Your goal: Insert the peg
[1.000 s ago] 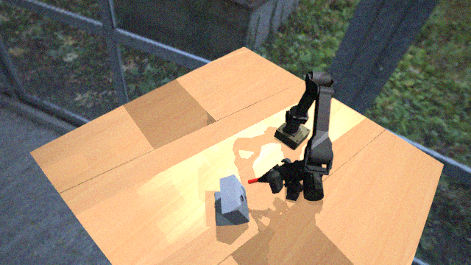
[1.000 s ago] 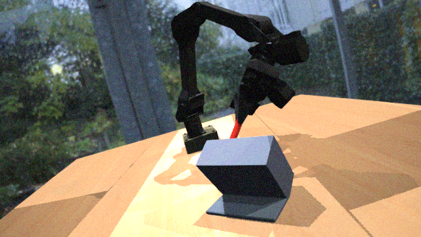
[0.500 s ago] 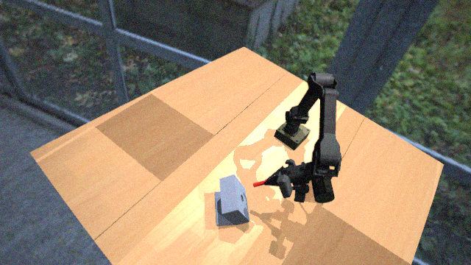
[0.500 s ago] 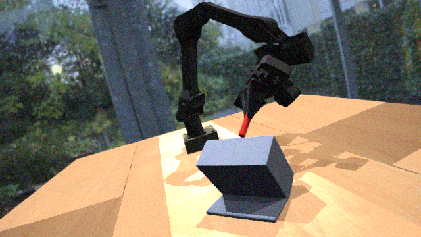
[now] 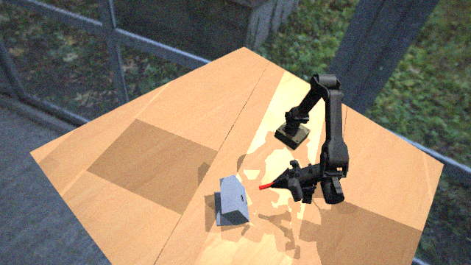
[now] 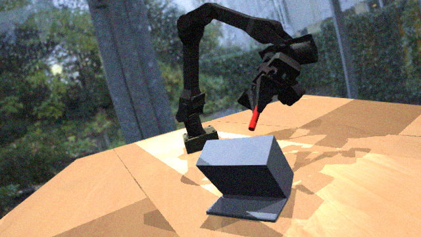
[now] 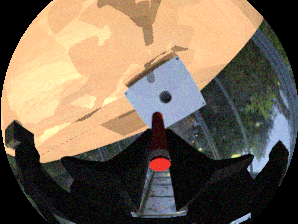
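With the gripper (image 5: 274,184) (image 6: 257,110) (image 7: 158,132) closed on the peg (image 5: 266,186) (image 6: 253,121) (image 7: 158,132), we hold it tilted above the table (image 5: 176,132) (image 6: 108,184) (image 7: 65,30), its free end toward the panel (image 5: 232,195) (image 6: 237,153) (image 7: 142,97) but apart from the hole (image 5: 242,198) (image 7: 165,97), which lies left of the gripper from above.

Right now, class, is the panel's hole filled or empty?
Empty: the hole shows dark and open, and the red peg is outside, between the fingers.
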